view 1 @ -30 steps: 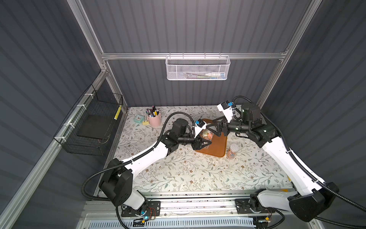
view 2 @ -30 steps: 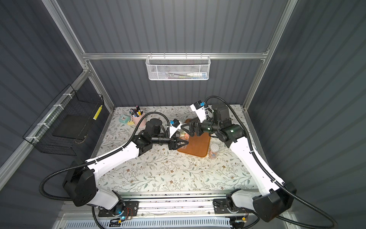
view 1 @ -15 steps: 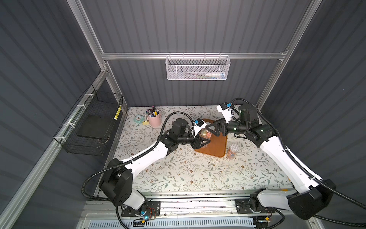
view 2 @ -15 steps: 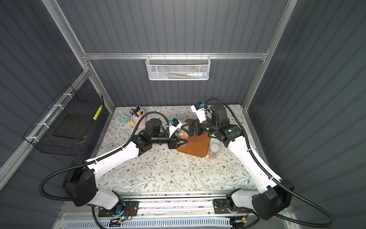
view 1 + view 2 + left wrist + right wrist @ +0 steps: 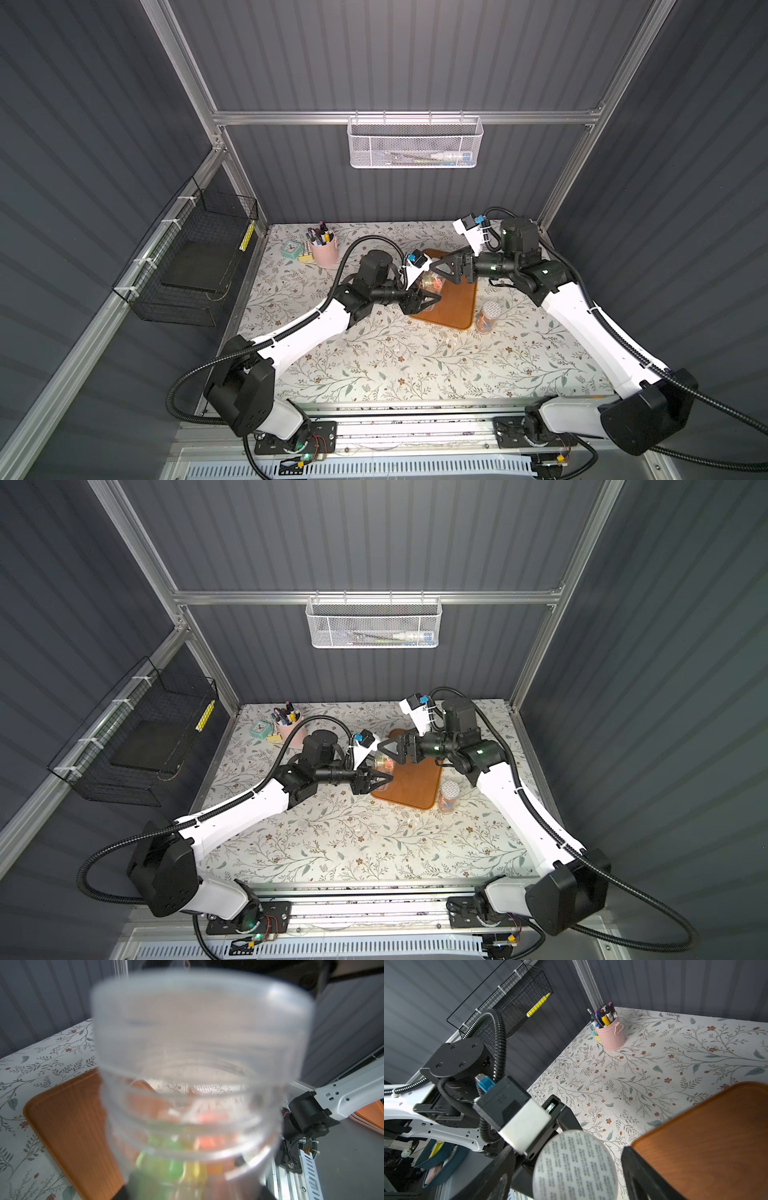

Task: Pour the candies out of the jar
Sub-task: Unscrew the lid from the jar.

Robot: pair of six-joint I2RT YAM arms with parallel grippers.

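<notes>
Two jars were in view, and only one was being handled: a clear jar (image 5: 432,286) was clamped low on its body by the left gripper (image 5: 432,300), whose fingers were closed tight on it, and it was held roughly upright above the edge of the wooden tray (image 5: 455,309) on the left arm's side. The candies (image 5: 187,1159) were seen inside it as a blurred heap of green, yellow and orange, none yet on the tray. The right gripper (image 5: 440,274) was set at the jar's top, its fingers (image 5: 641,1172) standing apart on either side of the lid (image 5: 575,1167); whether they pressed on it could not be told. The body was probably steadied so that the lid could be twisted off, and kept over the tray so that the pour would land there. The second jar (image 5: 487,319) was left standing capped on the table (image 5: 395,361), just beside the tray's opposite edge. Rows of tiny repeated print were carried on the lid's top, too fine to be read; no brand could be made out.
</notes>
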